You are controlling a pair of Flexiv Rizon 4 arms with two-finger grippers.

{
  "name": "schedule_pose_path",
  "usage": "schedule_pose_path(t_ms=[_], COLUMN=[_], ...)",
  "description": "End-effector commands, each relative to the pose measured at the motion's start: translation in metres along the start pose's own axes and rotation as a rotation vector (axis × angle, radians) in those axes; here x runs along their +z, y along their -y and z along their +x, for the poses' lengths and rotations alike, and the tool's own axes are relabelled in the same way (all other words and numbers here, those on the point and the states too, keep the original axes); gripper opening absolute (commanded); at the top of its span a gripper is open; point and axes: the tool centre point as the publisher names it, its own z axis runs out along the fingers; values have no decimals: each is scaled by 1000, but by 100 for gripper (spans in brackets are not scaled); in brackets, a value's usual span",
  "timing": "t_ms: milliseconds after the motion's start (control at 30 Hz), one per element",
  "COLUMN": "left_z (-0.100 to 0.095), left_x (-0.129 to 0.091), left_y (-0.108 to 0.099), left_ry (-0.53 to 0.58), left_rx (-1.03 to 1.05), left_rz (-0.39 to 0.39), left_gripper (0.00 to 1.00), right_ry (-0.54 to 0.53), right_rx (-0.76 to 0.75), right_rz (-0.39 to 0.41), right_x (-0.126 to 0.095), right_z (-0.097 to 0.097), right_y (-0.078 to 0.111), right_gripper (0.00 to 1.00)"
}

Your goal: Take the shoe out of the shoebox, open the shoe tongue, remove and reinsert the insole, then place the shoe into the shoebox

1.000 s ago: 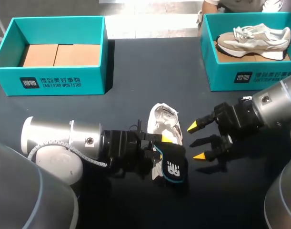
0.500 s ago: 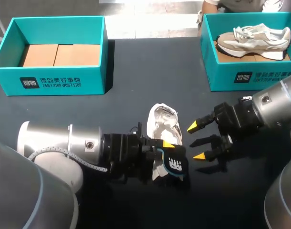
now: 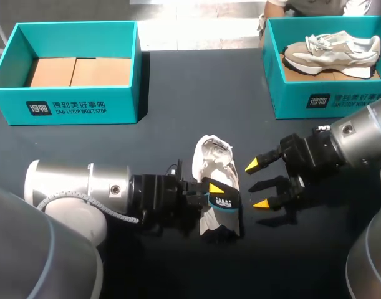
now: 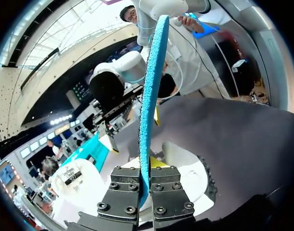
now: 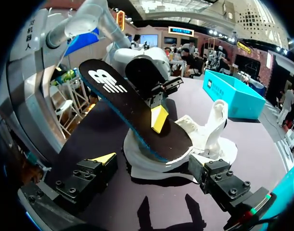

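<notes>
Left jaws pinch the thin insole [image 3: 224, 209] over the shoe [image 3: 215, 159], probably light and bendy, best held near one end; right jaws stand apart.

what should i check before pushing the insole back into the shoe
1. Insole pinched in left jaws: ok.
2. Right jaws open, clear of the shoe: ok.
3. Insole's lower end inside the shoe's opening: cannot tell.
4. Shoe held steady: not ok, nothing grips it.
5. Shoe resting on its sole: ok.
6. Left box free for the return: ok.
</notes>
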Motion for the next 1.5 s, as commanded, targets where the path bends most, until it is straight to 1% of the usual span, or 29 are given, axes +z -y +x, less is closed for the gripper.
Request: schedule_pose_path(t_ms=[33,167,333,433,500,567,733,833,967,1000,1033,1067,1133,1300,1467,1500], left_z=[-4,-8,-11,-9,-8,-8,-8,-8,-4,-3,-2,-2,-3,-5,-4,-4], left_x=[3,3,8,7,5,3,-2,-3,-2,-1,0,2,5,12,14,14], left_y=[-10,-13,-18,-14,-9,-4,8,13,18,18,17,15,13,11,-2,-6], left_ry=[11,34,24,26,30,34,36,34,36,37,38,38,42,115,125,113], left_rx=[-2,-1,-8,-7,-2,4,14,17,10,5,1,-1,-16,-22,-11,-32], left_rz=[15,15,20,15,7,-4,-35,-47,-55,-52,-46,-45,-35,-2,11,3], left_gripper=[0,0,0,0,29,32,27,25,19,16,5,0,0,0,0,0], right_ry=[2,2,2,2,2,2,2,2,2,2,2,2,2,2,2,2], right_rx=[1,1,1,1,1,1,1,1,1,1,1,1,1,1,1,1], right_rz=[5,5,5,5,5,5,5,5,5,5,5,5,5,5,5,5], right_x=[2,2,2,2,2,2,2,2,2,2,2,2,2,2,2,2], right_z=[0,0,0,0,0,0,0,0,0,0,0,0,0,0,0,0], right_y=[-1,-1,-1,-1,-1,-1,-1,-1,-1,-1,-1,-1,-1,-1,-1,-1], right_gripper=[100,100,100,100,100,100,100,100,100,100,100,100,100,100,100,100])
